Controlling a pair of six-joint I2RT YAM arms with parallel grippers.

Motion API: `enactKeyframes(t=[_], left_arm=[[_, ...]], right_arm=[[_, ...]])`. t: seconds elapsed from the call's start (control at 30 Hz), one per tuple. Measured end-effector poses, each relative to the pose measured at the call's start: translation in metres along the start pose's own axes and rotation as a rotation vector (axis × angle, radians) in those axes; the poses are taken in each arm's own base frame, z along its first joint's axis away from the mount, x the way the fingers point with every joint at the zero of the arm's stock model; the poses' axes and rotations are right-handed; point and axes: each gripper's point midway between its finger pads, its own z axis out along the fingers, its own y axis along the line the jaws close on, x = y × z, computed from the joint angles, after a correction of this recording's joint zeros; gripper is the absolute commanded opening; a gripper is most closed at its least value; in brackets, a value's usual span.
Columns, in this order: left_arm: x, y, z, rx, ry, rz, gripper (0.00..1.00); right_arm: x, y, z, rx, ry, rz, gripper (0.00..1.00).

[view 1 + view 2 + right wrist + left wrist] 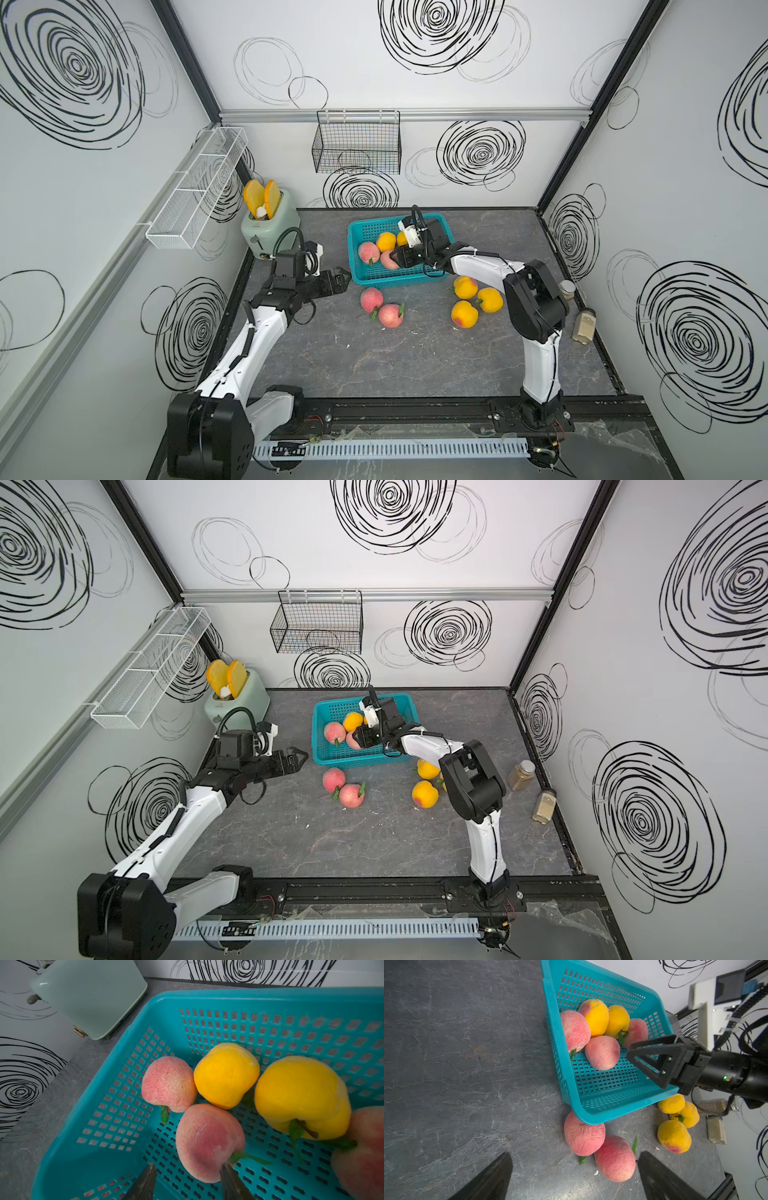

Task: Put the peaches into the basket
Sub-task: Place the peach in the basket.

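Your basket (354, 253) sits upright toward the back of the desk (415, 365), open side up. Its long axis runs side to side, with the right end turned slightly toward the back wall. Five peaches (596, 1016) lie spread from its left end into its right half, three pink and two yellow, touching one another.

Your right claw (187, 1167) is down inside the basket, pointing along the long axis toward the left end. Its jaws stand partly apart and grip nothing. A pink peach (207, 1140) rests on the basket floor just ahead of the fingertips, stem end and leaf turned back toward the claw. The left wrist view shows a thin gap between fruit and tip.

Five more fruits lie on the desk. The pink pair (372, 299) touch each other just in front of the basket's front-left corner. The rear one is tucked against the rim, and the front one's leaf points toward the back wall. The yellow trio (465, 287) cluster off the front-right corner, the frontmost showing its red blush toward the desk's front edge.

Your left claw (345, 282) hovers over the desk just left of that front-left corner, pointing right, jaws spread wide and empty.
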Motion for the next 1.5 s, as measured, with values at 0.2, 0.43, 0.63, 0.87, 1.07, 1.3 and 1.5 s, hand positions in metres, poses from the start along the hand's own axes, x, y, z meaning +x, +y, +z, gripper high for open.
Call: enactKeyframes(t=[0.2, 0.43, 0.63, 0.87, 1.07, 1.3, 1.5], left_arm=[[0.0, 0.0, 0.0, 0.0, 0.0, 0.0, 0.98], [0.0, 0.0, 0.0, 0.0, 0.0, 0.0, 0.98], [0.0, 0.0, 0.0, 0.0, 0.0, 0.0, 0.98], [0.0, 0.0, 0.0, -0.002, 0.0, 0.0, 0.98], [0.0, 0.001, 0.0, -0.006, -0.002, 0.0, 0.98], [0.001, 0.002, 0.002, -0.015, 0.003, 0.001, 0.98], [0.003, 0.003, 0.005, -0.025, 0.012, 0.003, 0.98]], right_arm=[[-0.002, 0.004, -0.011, -0.005, -0.017, -0.007, 0.54], [0.002, 0.01, -0.036, -0.005, -0.052, -0.029, 0.54], [0.003, 0.015, -0.061, -0.002, -0.102, -0.059, 0.53], [0.007, 0.019, -0.085, 0.012, -0.14, -0.086, 0.52], [0.018, 0.018, -0.101, 0.032, -0.158, -0.103, 0.52], [0.035, 0.014, -0.123, 0.064, -0.187, -0.114, 0.53], [0.051, 0.011, -0.148, 0.095, -0.224, -0.117, 0.53]])
